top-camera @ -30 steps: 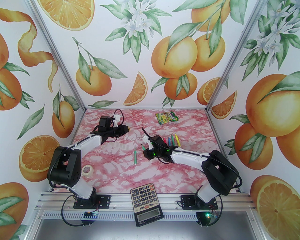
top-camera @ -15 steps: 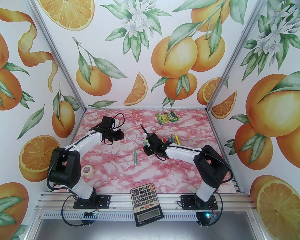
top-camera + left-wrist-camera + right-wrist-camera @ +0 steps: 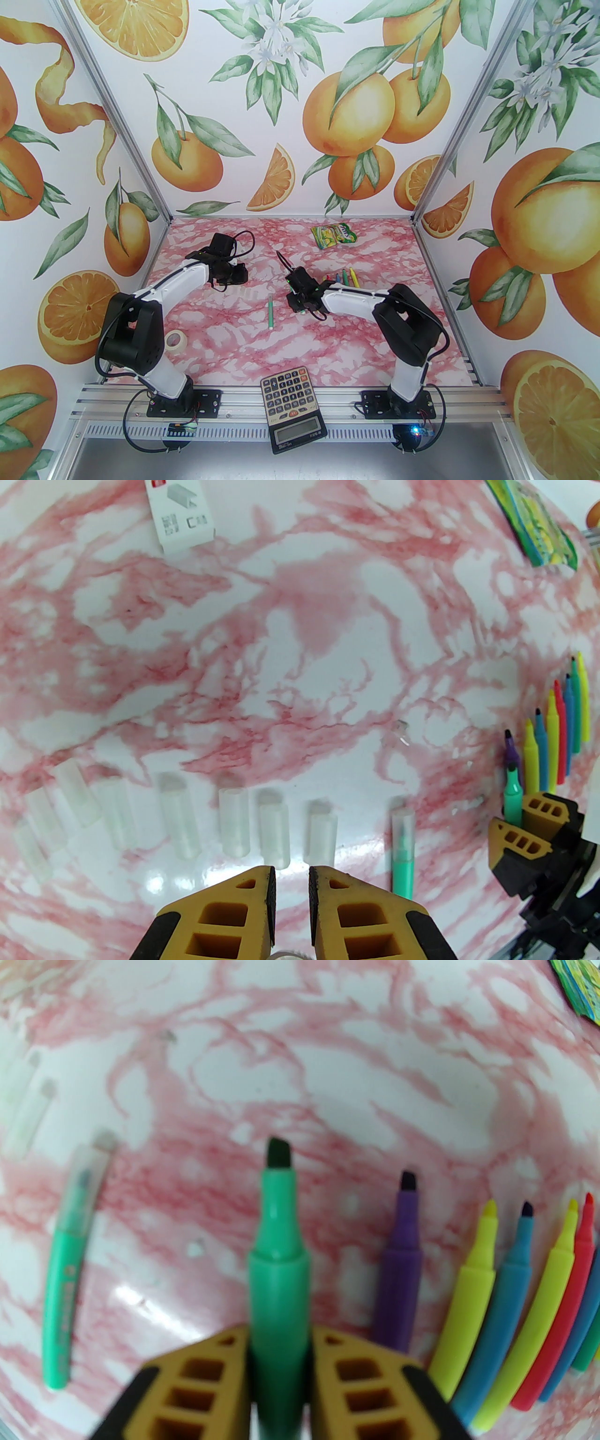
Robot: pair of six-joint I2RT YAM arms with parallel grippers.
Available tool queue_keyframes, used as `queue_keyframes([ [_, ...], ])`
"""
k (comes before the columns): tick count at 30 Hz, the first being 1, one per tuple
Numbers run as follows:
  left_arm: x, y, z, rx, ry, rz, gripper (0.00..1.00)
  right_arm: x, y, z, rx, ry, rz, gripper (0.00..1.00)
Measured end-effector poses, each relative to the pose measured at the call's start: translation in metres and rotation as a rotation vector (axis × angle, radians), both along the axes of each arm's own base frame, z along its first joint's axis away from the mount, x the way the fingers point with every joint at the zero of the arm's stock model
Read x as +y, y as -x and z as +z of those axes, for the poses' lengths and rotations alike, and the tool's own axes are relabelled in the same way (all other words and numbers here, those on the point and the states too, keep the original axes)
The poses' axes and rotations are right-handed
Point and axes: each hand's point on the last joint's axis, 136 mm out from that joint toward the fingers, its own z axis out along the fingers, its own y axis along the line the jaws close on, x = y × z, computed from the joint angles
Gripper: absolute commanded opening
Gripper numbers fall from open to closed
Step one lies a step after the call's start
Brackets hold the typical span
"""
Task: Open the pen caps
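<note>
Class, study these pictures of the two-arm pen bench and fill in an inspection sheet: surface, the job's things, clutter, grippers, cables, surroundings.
Surface: glossy pink marbled table, with a few tiny clear specks.
Job's things: capped green pen lying alone; clear caps loose in a row; uncapped pens lying side by side.
Clutter: snack packet at the far side; tape roll; calculator across the near rail; white box.
Grippers: left gripper, fingers narrowly apart on a clear cap, near the caps; right gripper shut on an uncapped green pen.
Cables: black cables loop at each wrist.
Surroundings: orange-print walls in a metal frame.
</note>
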Motion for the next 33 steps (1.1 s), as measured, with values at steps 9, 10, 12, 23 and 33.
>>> queue_keyframes([
  [9,-0.006,0.004,-0.007,0.018,-0.013,-0.029,0.00,0.000,0.002,0.001,-0.016,0.062,0.001,0.35],
  [10,-0.007,0.004,-0.007,0.018,-0.014,-0.032,0.00,0.001,0.002,0.002,-0.017,0.064,0.004,0.37],
  [12,-0.007,0.005,-0.008,0.019,-0.015,-0.036,0.00,0.005,0.004,0.004,-0.020,0.062,0.014,0.38],
  [23,-0.008,0.006,-0.011,0.034,-0.015,-0.043,0.00,0.045,0.020,0.015,0.012,-0.078,0.063,0.41],
  [33,-0.021,0.004,-0.008,0.024,0.050,-0.071,0.00,0.082,0.031,0.016,0.079,-0.231,0.096,0.43],
])
